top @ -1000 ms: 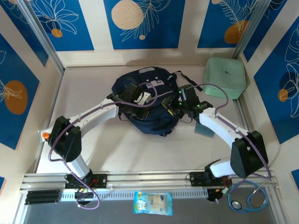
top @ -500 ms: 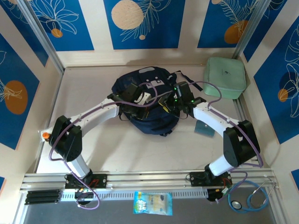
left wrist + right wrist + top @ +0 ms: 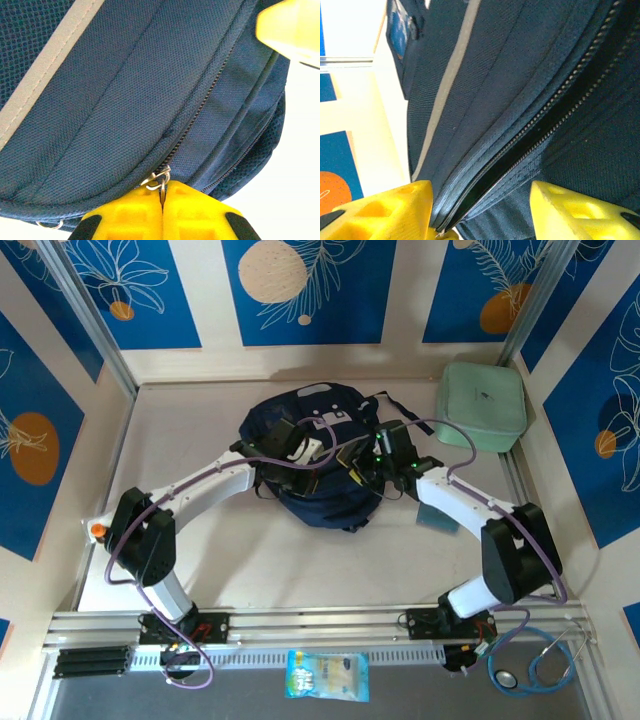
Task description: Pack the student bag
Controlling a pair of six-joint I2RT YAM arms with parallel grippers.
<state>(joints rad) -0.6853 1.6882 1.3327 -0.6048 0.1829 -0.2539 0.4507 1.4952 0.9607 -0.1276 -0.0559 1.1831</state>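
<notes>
- The student bag (image 3: 320,500) is laid in the middle of the table (image 3: 200,440), between the two arms.
- The left gripper (image 3: 162,195) is squeezed tight together. The small metal zip pull (image 3: 159,179) is pinched between its yellow fingers (image 3: 125,217).
- The right gripper (image 3: 480,212) is spread wide apart and nothing is gripped by it. The bag's zip (image 3: 547,125) is seen between its fingers, with a dark gap along it.
- A pale green case (image 3: 482,405) is set in the far right corner, well apart from the bag.
- A snack packet (image 3: 327,675) is seen in front of the arm bases.
</notes>
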